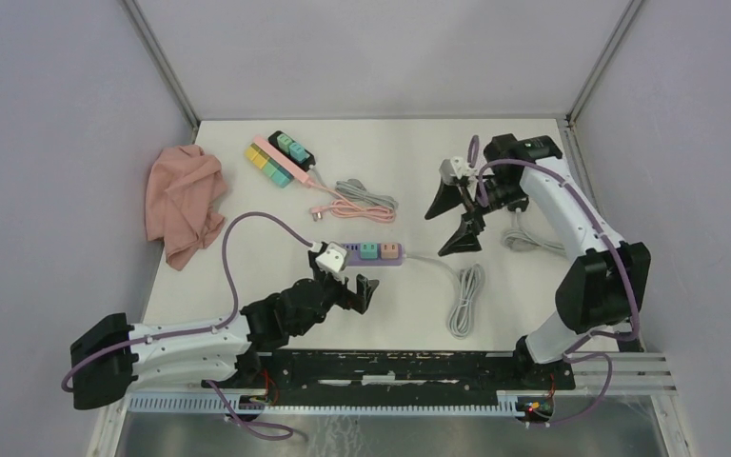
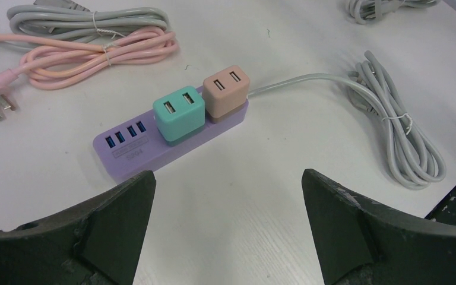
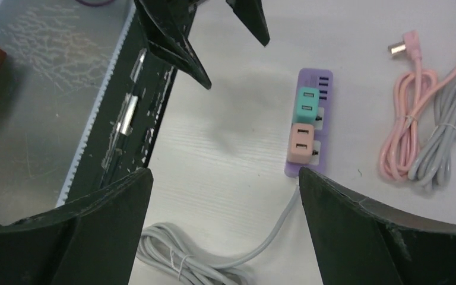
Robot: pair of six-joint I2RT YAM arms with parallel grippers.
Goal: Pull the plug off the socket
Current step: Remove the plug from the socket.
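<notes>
We are finding the left fingers point(image 2: 107, 228) spread wide and grasping nothing, hanging low over the bench point(image 2: 231, 237) just short of the purple socket strip point(image 2: 148, 155). The right fingers point(image 3: 368, 228) are likewise released and empty, raised high toward the strip's cable end. Two plugs are sitting fully seated in the strip: a teal plug point(image 2: 178, 113) beside the USB ports and a salmon plug point(image 2: 225, 89) at the cable end, side by side and nearly touching. The task is naming no colour, so we are not able to say which one is meant.

We are judging the step in hand to be the approach, with no contact made. To do it well, we are advising that one pair of fingers press the bare USB end of the strip down while the other closes on a single plug, then draws straight up along the pins without rocking. The gap between the plugs is slim, so the grasp is better taken across the strip's width.

The plugs are smooth, rounded plastic cubes, likely slippery. The strip is a light plastic bar, likely to lift with the plug if unheld. Its grey cable point(image 2: 404, 136) is lying slack in a tied coil. The bench is showing a pale, faint grain
</notes>
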